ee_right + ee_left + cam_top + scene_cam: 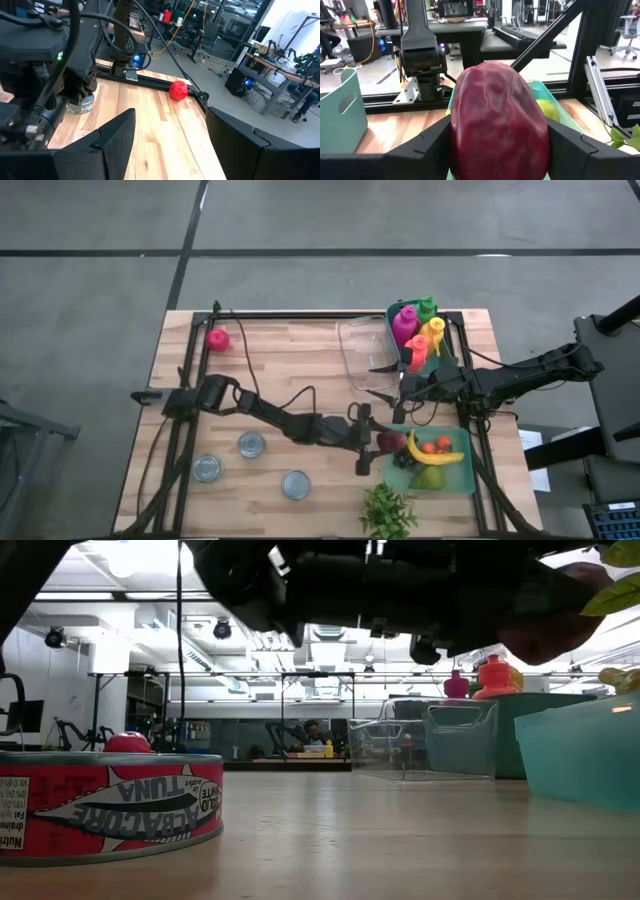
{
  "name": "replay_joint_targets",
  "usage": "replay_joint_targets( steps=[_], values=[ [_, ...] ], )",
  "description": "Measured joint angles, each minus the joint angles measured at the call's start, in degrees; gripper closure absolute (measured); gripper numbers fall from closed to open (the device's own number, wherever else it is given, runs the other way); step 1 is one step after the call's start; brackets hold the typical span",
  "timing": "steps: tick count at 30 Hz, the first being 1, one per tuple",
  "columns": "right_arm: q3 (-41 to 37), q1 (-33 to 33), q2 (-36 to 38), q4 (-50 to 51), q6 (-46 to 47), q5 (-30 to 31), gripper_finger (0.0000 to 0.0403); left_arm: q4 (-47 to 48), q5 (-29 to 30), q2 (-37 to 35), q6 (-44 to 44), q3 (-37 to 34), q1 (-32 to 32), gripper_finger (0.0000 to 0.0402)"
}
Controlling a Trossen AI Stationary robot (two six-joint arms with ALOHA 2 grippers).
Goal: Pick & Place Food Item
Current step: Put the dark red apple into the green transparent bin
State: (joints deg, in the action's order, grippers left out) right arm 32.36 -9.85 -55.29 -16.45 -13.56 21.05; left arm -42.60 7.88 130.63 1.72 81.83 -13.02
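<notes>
A dark red fruit hangs over the left rim of the teal tray, with my left gripper shut on it. The tray holds a banana, small red tomatoes, dark grapes and a green fruit. In the low view the red fruit is well above the tabletop. My right gripper stands open beside the clear container, nothing between its fingers. My left gripper pinches the dark red fruit between its two fingers, one on each of its opposite sides. The fingers come level from the table's left. The fruit is lifted clear, above the tray's left rim.
A teal bin with coloured bottles stands at the far right. Three tins sit near the front left, a red ball lies at the far left, and green leaves lie at the front edge.
</notes>
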Motion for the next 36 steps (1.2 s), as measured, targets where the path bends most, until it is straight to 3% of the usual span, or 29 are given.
replay_joint_targets(
  steps=[4,12,19,26,36],
  values=[
    [0.0,0.0,0.0,-0.02,0.02,-0.01,0.0164,3.3,-0.02,0.0,0.0,1.68,0.22,0.0152],
    [0.0,0.0,0.0,-0.01,0.02,-0.02,0.0164,1.27,-0.02,1.77,-0.24,1.6,0.8,0.0152],
    [0.0,-0.02,0.0,-0.01,0.02,-0.02,0.0164,0.87,-0.02,5.32,-0.67,5.65,1.5,0.0152],
    [0.0,-0.02,0.0,-0.02,0.0,-0.02,0.0164,9.89,-0.02,7.98,-2.34,11.04,2.03,0.0151],
    [0.0,-0.02,0.0,-0.04,0.02,-0.02,0.0164,13.73,0.0,7.98,-2.37,11.47,2.14,0.0151]
  ],
)
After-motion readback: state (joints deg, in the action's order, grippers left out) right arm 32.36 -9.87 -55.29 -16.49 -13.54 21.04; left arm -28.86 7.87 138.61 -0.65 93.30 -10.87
